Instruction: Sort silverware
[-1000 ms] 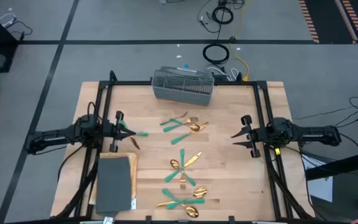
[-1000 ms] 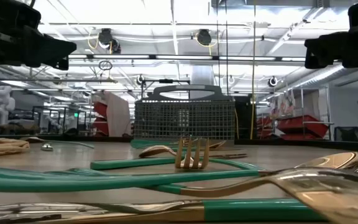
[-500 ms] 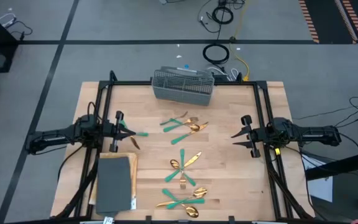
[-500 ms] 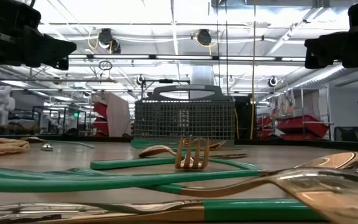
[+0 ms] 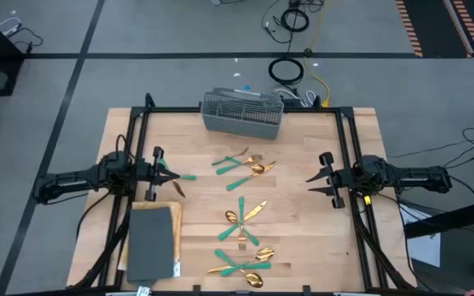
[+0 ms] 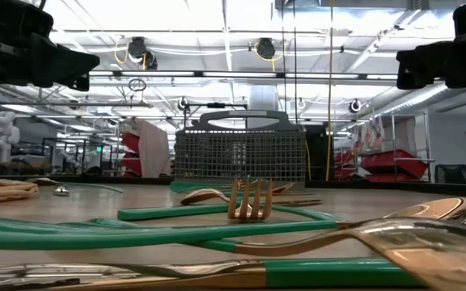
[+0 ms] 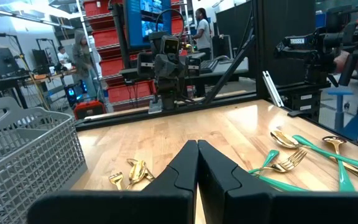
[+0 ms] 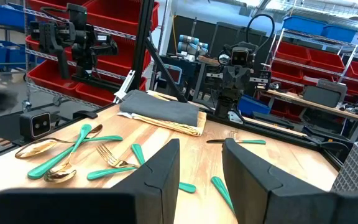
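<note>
Dark fingers of the left end effector point(image 5: 164, 170) are pressed together w/ nothing between them, as the left wrist view shows; it hangs over the tabletop's point(image 5: 311, 247) left side, pointing inward. Right end effector point(image 5: 318, 182) mirrors it on the right side, fingers parted about a quarter of the way, also empty. Outward from the left one: two loose pcs sit just beside its tips, a teal-handled piece point(image 5: 183, 176) lying roughly along the arm's line and a darker gold piece point(image 5: 176, 189) angled toward the grey folded cloth point(image 5: 151, 238). Rest of the silverware is mid-tabletop in three clusters: far cluster point(image 5: 243, 165) nearer the wire-mesh basket point(image 5: 243, 112), handles fanned crosswise, a middle one, and near cluster point(image 5: 243, 238) toward the front edge, handles crossed every which way. All three clusters lie between the arms; far cluster looks abt equally reachable, slightly closer to the right one. Likely call: left arm is nearest to the two strays, but must open first; right arm is already set for a slim handle, approaching across its long axis.
</note>
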